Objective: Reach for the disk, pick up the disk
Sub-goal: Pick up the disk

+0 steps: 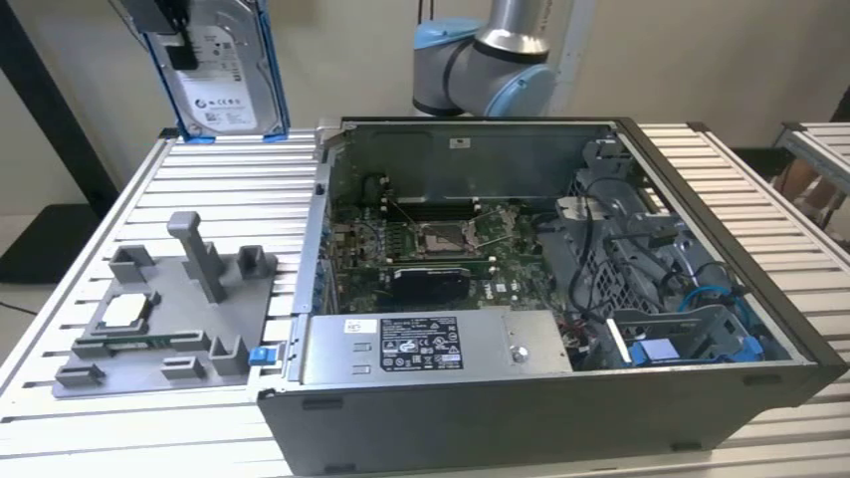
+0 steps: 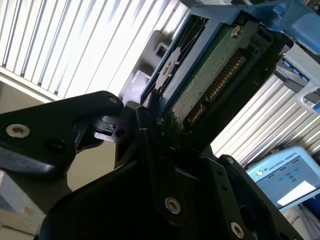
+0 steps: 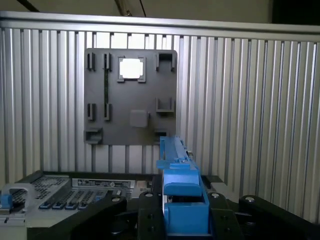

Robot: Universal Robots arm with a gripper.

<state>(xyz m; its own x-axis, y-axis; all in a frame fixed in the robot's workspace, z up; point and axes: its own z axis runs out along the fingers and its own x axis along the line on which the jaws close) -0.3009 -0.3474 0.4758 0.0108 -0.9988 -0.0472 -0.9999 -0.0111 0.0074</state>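
Note:
The disk [image 1: 222, 88], a silver-grey drive with a white label in a blue bracket, hangs upright in the air above the table's far corner at the exterior view's left. My gripper [image 1: 169, 28] grips it from above and is shut on it. In the second wrist view the disk [image 2: 212, 72] shows its green circuit board and blue frame, clamped between the black fingers [image 2: 150, 125]. In the first wrist view the disk [image 3: 179, 192] stands edge-on between the two dark finger blocks of my gripper [image 3: 182, 222].
An open computer case [image 1: 465, 149] takes up the middle and right of the slatted table [image 1: 80, 229]. A grey fixture plate [image 1: 159, 319] with posts and a small silver chip [image 1: 126, 310] lies at the left, and appears directly below as the fixture plate [image 3: 130, 95].

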